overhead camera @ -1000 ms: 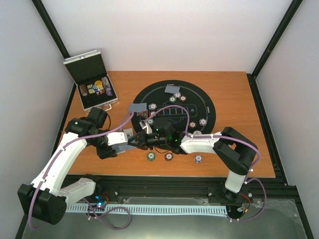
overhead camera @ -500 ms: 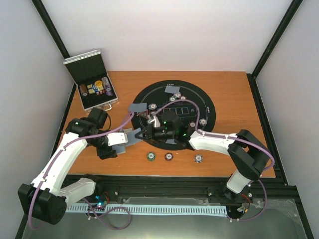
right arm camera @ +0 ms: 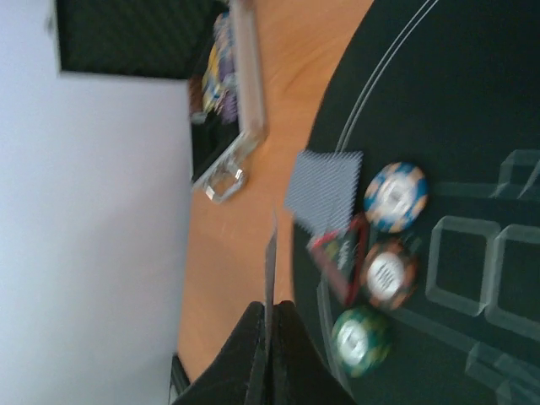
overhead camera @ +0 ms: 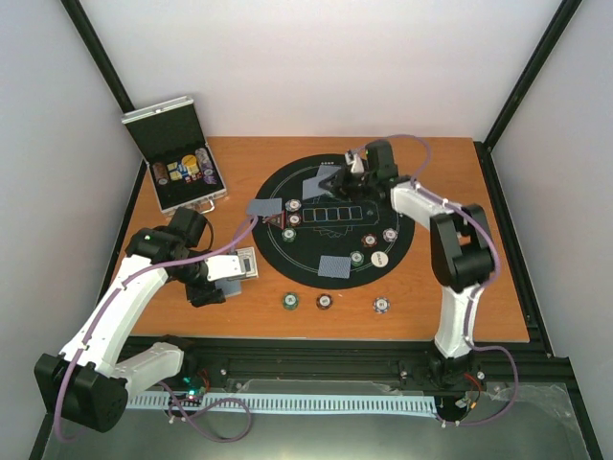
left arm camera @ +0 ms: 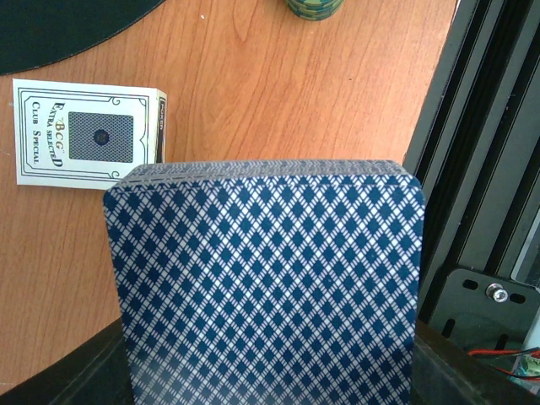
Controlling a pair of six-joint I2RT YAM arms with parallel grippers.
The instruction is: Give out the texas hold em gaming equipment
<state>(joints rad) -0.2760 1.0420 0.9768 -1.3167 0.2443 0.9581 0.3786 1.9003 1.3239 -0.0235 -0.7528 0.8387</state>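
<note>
Top external view: the wooden table [overhead camera: 460, 287] carries a round black poker mat [overhead camera: 306, 254] at its middle and an open aluminium chip case [overhead camera: 172, 151] at its far left corner. The left gripper [overhead camera: 228, 268], over bare wood left of the mat, is clamped on the deck [left arm camera: 266, 278] of blue-diamond-backed cards. A Club Special card box [left arm camera: 89, 132] lies flat on the wood just beyond it. The right gripper [overhead camera: 337, 179], above the mat's far part, is pinched shut on a single card [overhead camera: 316, 185], which the right wrist view sees edge-on. One face-down card [overhead camera: 263, 207] lies across the mat's left rim and another card [overhead camera: 332, 267] lies by its near rim. Three chips [overhead camera: 291, 205] sit just right of the left card. Three more chips [overhead camera: 390, 233] and a white disc [overhead camera: 378, 258] sit on the mat's right part. A green chip [overhead camera: 290, 301], a maroon chip [overhead camera: 325, 301] and a purple-white chip [overhead camera: 381, 306] lie in a row on the wood near the mat.
</note>
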